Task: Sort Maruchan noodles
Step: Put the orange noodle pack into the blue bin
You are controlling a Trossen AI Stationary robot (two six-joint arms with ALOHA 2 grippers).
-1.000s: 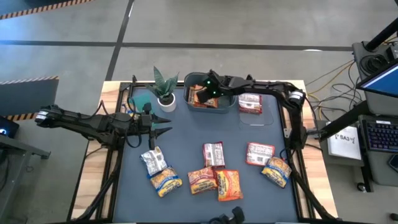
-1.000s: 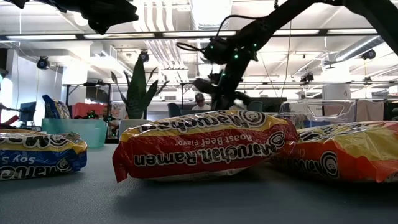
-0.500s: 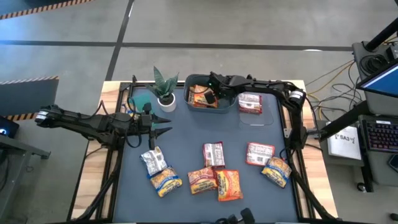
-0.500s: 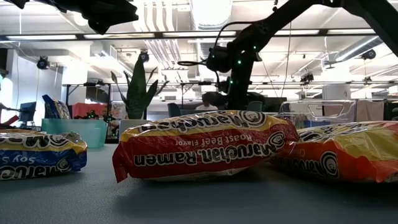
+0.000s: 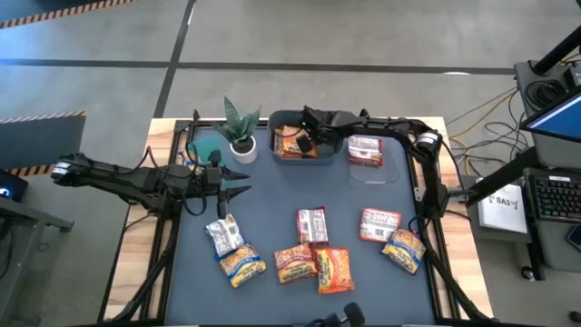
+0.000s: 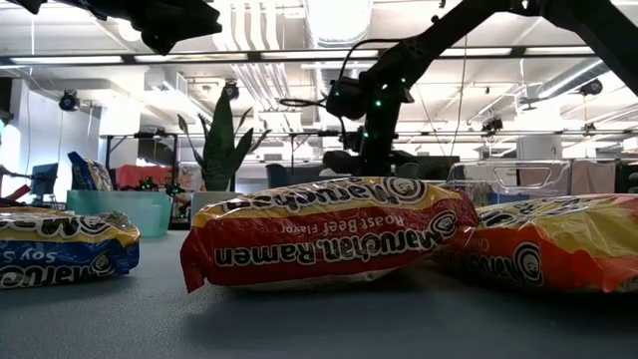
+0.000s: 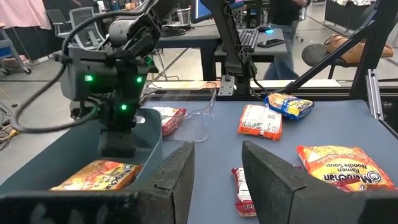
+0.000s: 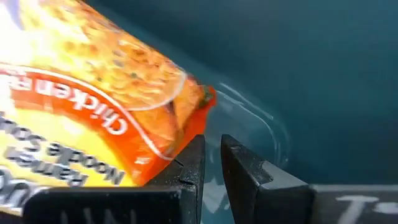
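Over the grey bin [image 5: 277,153] at the back of the counter [image 5: 272,218], the right hand [image 5: 307,138] hangs with its fingers nearly shut and empty, an orange packet [image 8: 93,118] lying in the bin just beside the fingertips. That packet looks delivered, so the step in hand is probably to rise clear; lifting straight up before swinging away would keep the fingers from snagging the crinkly wrapper or the bin wall. The left hand [image 5: 238,184] waits beside the potted plant [image 5: 240,127], half open and holding nothing. The other noodle packets [image 5: 313,257] lie scattered at the counter's near side, and one red-and-white packet [image 5: 366,151] sits in the clear tray [image 5: 392,173] next to the bin.

The right wrist view alone shows the narrow gap between fingers and wrapper (the high view hides it under the arm). The low view gives the height of the hand above the counter, while only the high view lays out every packet at once.
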